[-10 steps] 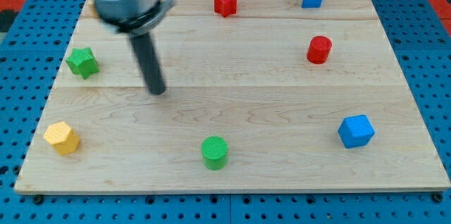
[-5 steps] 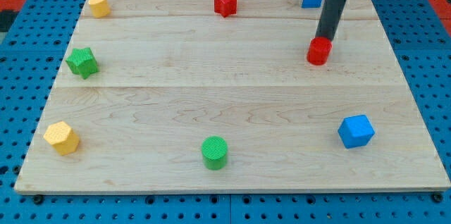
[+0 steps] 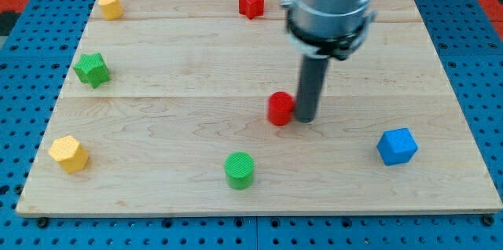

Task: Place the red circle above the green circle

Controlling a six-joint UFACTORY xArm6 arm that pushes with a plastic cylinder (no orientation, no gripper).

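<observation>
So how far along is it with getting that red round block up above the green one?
Partway. The red circle now sits mid-board, up and to the view's right of the green circle, with bare wood between them. My tip is against the red circle's right side, placed to push it toward the view's left. What's left is a short slide left, so it ends directly above the green circle.

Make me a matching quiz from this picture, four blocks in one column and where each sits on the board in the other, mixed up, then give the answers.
Column one:
1. red circle
2. green circle
3. blue block
4. red star

Column two:
A. near the view's bottom edge, centre
B. top edge, centre
C. mid-board, touching my tip on its left
D. view's lower right

Pairs: 1-C, 2-A, 3-D, 4-B
</observation>
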